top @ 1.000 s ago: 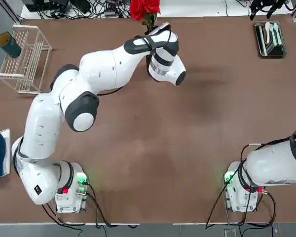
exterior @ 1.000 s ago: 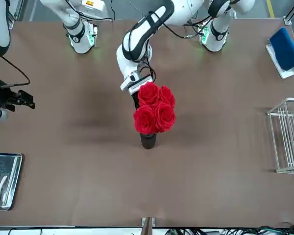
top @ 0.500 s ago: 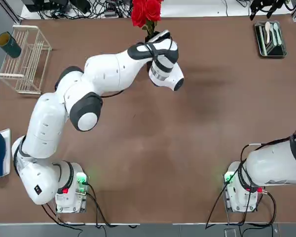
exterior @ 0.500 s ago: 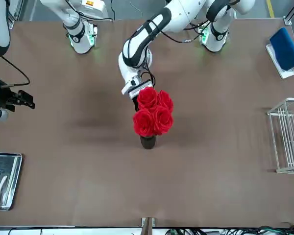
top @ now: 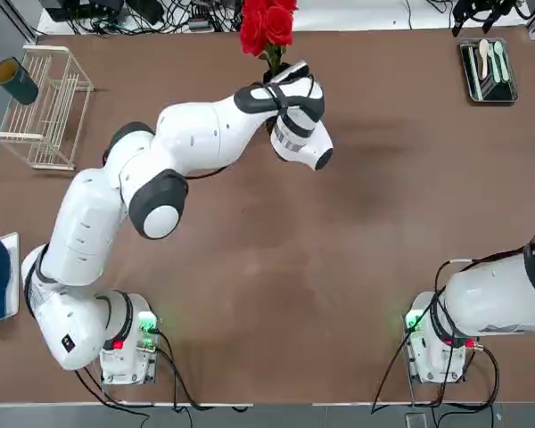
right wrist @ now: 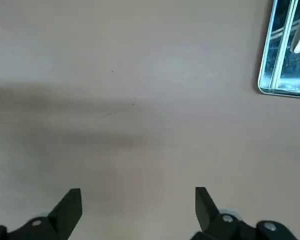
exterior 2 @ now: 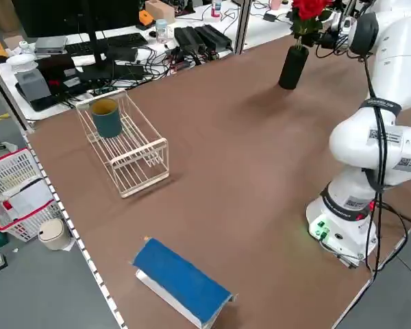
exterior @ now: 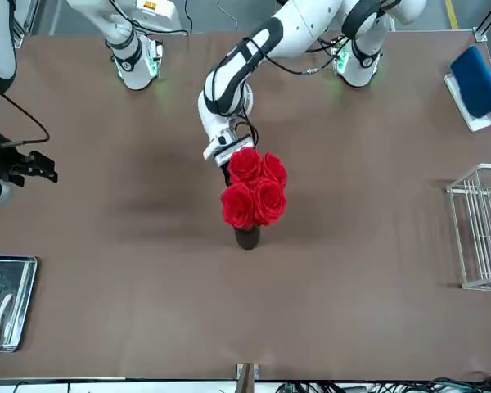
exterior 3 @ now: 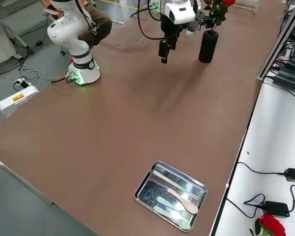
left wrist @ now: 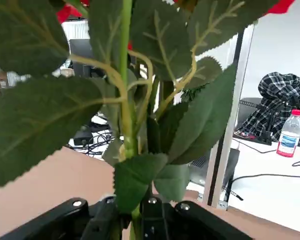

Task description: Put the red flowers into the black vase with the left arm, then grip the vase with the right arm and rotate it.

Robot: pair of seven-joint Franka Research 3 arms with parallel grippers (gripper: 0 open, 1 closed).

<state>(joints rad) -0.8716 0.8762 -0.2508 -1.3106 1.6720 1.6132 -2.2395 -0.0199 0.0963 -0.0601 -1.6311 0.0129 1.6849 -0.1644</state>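
Note:
The red flowers (exterior: 254,184) stand over the black vase (exterior: 246,238) at the far middle of the table. Their green stems (exterior 2: 299,42) run down into the vase's mouth. My left gripper (exterior: 227,166) is shut on the stems just above the vase's mouth, on the robot's side of the vase. The left wrist view shows its fingers (left wrist: 102,222) closed around the stems (left wrist: 126,115) among the leaves. From the sides the vase (exterior 3: 208,46) stands upright. My right gripper (exterior: 39,166) hovers open at the table's right side, with only bare table between its fingers (right wrist: 70,207).
A wire rack (top: 49,107) with a teal cup (top: 16,80) sits at the far left. A metal tray (top: 489,69) of spoons lies at the far right corner. A blue pad (exterior 2: 181,281) rests at the left near edge. Cables and desks line the far side.
The left arm has shifted slightly, carrying the flowers a little to the right over the vase. The right arm has stayed still.

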